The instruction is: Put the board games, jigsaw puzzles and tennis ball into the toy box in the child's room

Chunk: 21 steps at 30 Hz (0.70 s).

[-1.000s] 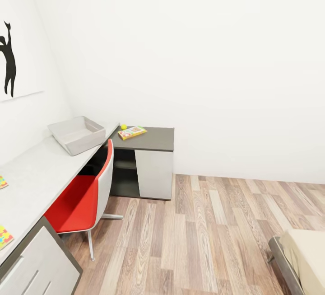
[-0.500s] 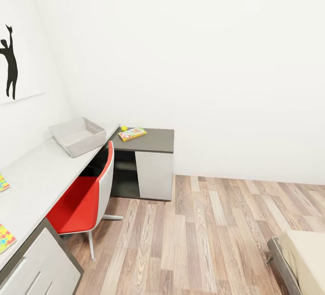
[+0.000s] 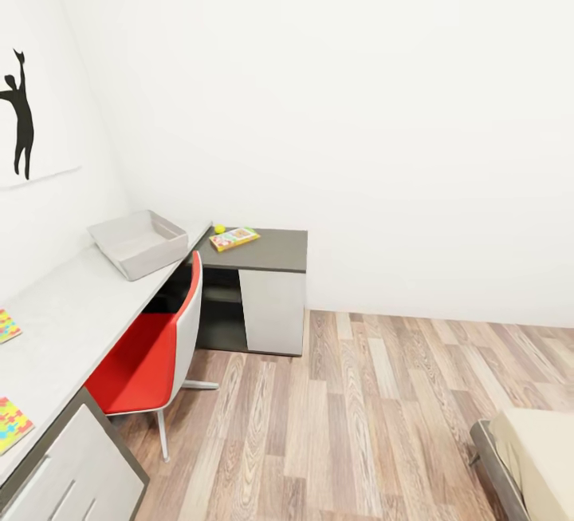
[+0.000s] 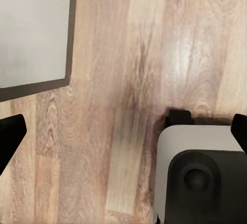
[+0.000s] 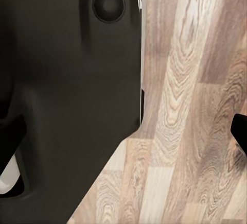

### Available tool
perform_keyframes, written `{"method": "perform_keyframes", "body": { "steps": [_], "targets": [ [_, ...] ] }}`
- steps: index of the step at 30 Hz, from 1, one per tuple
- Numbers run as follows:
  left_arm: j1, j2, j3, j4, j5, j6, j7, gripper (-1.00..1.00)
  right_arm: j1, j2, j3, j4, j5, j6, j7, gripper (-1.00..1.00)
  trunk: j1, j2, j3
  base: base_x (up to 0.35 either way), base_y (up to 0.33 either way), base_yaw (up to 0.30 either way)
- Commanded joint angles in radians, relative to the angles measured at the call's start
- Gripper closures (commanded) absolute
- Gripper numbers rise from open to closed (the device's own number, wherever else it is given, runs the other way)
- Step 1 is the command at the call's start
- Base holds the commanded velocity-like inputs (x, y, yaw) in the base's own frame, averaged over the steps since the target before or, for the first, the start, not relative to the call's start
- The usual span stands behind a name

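Where white walls meet, table (image 3: 72, 305) bears toy box (image 3: 137, 242)

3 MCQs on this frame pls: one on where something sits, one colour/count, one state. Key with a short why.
1. Where does the small yellow-green tennis ball lie?
A. inside the plain grey toy box
B. on the dark cabinet top, next to the colourful rectangular board game
C. on the wood-plank floor

2. How many multicolour square jigsaw puzzles lie on the pale grey desk top?
A. two
B. none
C. four

3. What is the state of the plain grey toy box?
A. tipped on its side
B. holding a game box
C. upright, with no toy showing inside

Key: 1 B, the ball sits beside the board game on the dark cabinet top. 2 A, one puzzle and a second puzzle lie at the near end of the desk. 3 C, the bin's visible interior is bare grey.
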Motion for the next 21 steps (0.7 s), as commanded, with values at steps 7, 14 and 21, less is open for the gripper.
{"method": "perform_keyframes", "body": {
  "steps": [7, 14, 21],
  "targets": [
    [0.0, 0.002, -0.006, 0.004, -0.004, 0.001, 0.0, -1.0, 0.0, -0.001, 0.0, 0.0, 0.0, -0.003, 0.0, -1.0, -0.027, 0.049, 0.021, 0.0, 0.0, 0.0],
    [0.0, -0.002, -0.008, 0.006, -0.006, -0.001, 0.001, -1.0, 0.0, -0.001, 0.0, 0.0, -0.001, -0.003, 0.0, -1.0, -0.054, 0.098, 0.043, 0.0, 0.0, 0.0],
    [0.0, -0.006, -0.009, 0.008, -0.003, -0.019, 0.003, -1.0, 0.0, -0.001, 0.0, 0.0, -0.001, -0.003, 0.0, -1.0, -0.08, 0.147, 0.065, 0.0, 0.0, 0.0]
  ]
}}
